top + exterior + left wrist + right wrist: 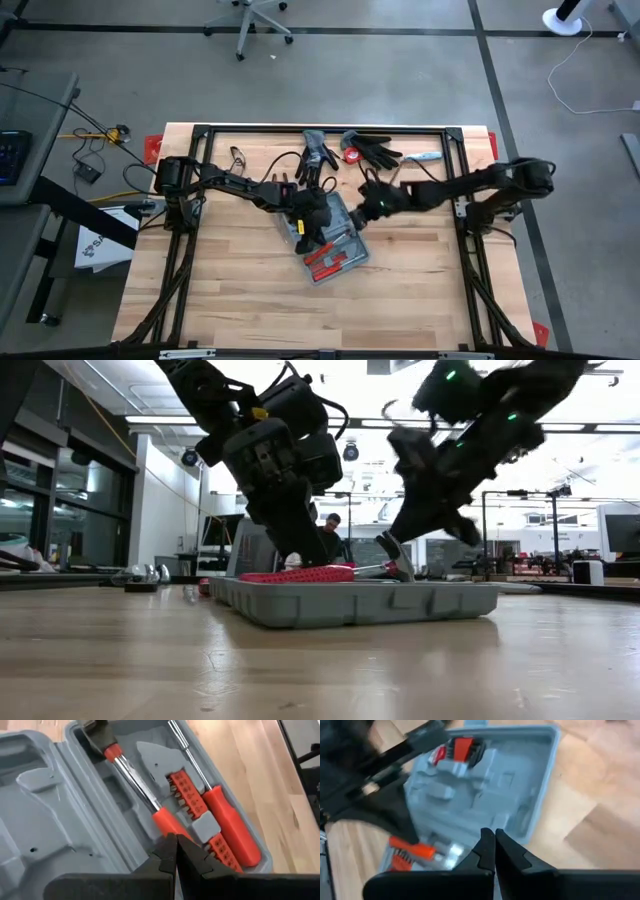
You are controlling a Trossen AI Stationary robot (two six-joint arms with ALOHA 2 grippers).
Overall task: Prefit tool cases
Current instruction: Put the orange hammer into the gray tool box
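The flat rectangular grey-blue plastic tool case (331,243) with rounded corners lies open near the middle of the light wooden slatted table (240,300), set at an angle to the table edges. In the low view its grey tray (360,603) rests flat on the wood, with red tool handles standing just above the rim. The left wrist view shows the moulded grey interior holding a red-handled screwdriver (220,810) with a bright metal shaft, a second red-handled tool (150,805), and between them a red bit holder (192,802) capped by a small grey block. No brand, label or other writing can be read on the case or tools. The left gripper (176,851) hangs directly over the tool compartment, fingers clenched together with nothing between them, tips just above the red handle. The right gripper (494,849) is over the far half of the open case, fingers likewise clenched and empty; the left arm crosses its view as a dark blur. Beyond the case, toward the table's far edge, lie a grey and black glove (318,157) and a black glove (378,152), with a small pale blue object (425,157) just beside the latter. In the low view a person (331,535) sits in the room behind the table.
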